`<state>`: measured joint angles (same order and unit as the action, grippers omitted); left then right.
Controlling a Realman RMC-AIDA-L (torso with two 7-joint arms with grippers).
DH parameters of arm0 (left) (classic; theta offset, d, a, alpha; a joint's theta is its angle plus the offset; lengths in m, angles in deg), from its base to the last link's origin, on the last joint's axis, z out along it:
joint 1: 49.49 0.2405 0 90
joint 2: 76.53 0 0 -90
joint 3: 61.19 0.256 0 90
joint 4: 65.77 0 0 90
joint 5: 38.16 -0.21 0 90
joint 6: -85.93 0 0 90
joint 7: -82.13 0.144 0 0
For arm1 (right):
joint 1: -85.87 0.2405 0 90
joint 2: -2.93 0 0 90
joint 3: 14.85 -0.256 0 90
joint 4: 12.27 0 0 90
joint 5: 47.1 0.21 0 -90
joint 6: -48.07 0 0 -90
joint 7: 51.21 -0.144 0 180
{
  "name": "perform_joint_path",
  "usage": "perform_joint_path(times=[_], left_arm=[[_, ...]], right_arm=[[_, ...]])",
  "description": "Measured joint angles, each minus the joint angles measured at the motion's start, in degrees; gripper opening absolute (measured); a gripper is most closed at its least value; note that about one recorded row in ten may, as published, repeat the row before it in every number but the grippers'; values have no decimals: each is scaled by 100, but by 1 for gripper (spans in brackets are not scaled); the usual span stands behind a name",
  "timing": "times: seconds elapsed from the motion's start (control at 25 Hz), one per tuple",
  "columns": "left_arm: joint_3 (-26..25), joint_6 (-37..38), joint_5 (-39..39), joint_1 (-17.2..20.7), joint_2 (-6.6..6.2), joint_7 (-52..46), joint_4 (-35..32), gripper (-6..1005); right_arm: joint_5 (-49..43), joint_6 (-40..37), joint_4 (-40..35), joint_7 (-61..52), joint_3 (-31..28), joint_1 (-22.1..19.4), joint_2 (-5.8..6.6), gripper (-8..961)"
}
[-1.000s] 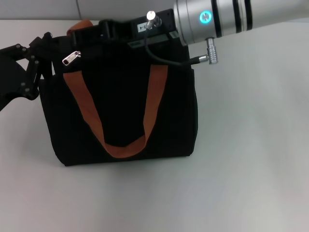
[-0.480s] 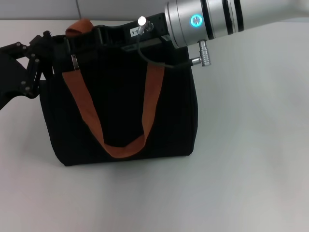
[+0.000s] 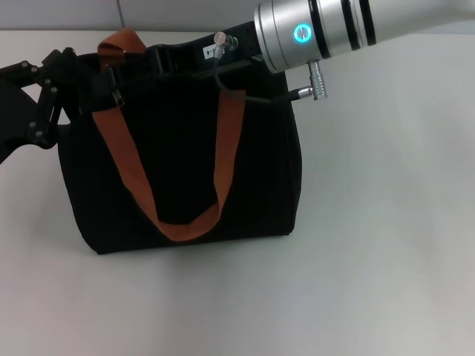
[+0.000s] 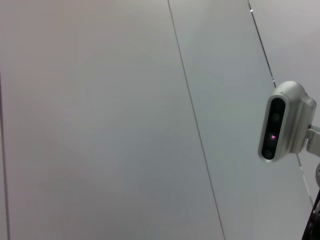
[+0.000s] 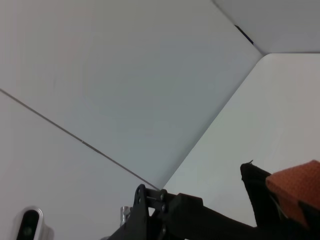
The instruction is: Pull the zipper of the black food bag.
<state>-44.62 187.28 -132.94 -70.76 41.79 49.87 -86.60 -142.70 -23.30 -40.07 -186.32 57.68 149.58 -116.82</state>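
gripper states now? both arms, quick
Left claw: at the black food bag's top left corner, cannot tell.
Right claw: over the bag's top edge near the zipper, cannot tell.

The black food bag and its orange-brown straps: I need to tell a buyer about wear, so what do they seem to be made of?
The black food bag looks like matte woven fabric: it reflects no light and its sides sag softly. The orange-brown straps look like flat webbing, dull in finish, hanging in a limp loop. The exact fibre cannot be told. The left hand is at the bag's top corner.
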Motion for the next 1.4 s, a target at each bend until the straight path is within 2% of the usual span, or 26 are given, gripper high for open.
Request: perform_joint_path(times=[0.8, 1.04, 1.4], left_arm=[[40, 23, 14, -75, 14, 0, 3, 23], [40, 26, 15, -80, 16, -1, 15, 24], [39, 31, 13, -94, 11, 0, 62, 24]], right_arm=[[32, 130, -322, 145, 413, -30, -13, 698], [8, 225, -516, 147, 488, -123, -13, 496], [0, 370, -703, 147, 717, -173, -12, 495]])
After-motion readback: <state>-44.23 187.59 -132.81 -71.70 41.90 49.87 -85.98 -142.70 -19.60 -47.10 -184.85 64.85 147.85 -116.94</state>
